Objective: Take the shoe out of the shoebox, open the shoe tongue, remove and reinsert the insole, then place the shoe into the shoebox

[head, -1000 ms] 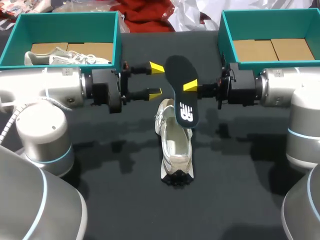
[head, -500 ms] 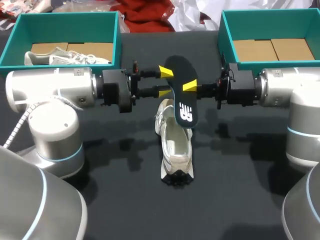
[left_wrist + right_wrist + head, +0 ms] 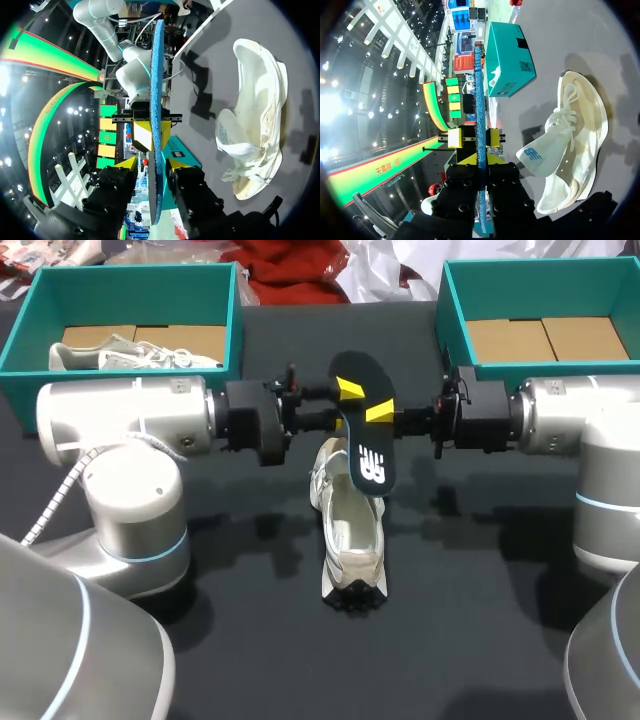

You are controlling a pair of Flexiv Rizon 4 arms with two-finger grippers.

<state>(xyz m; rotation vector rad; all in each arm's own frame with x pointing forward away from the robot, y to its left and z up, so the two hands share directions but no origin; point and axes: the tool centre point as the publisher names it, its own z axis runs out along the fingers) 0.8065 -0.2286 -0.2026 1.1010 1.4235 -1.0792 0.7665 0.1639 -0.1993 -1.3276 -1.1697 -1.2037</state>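
Left of the shoe (image 3: 352, 540), our left gripper (image 3: 344, 406) has its fingers parted around the insole (image 3: 368, 455), a sliver of gap on each side, so it grips nothing. The insole hangs in the air above the shoe's far end, apart from it, while the shoe lies on the table with its opening upward. Right of the shoe, our right gripper (image 3: 380, 414) is pinched onto the insole's opposite edge and carries it. We judge this a handover: we should close the left fingers squarely on the flat faces before the right lets go, then steer the insole lengthwise into the shoe's opening.
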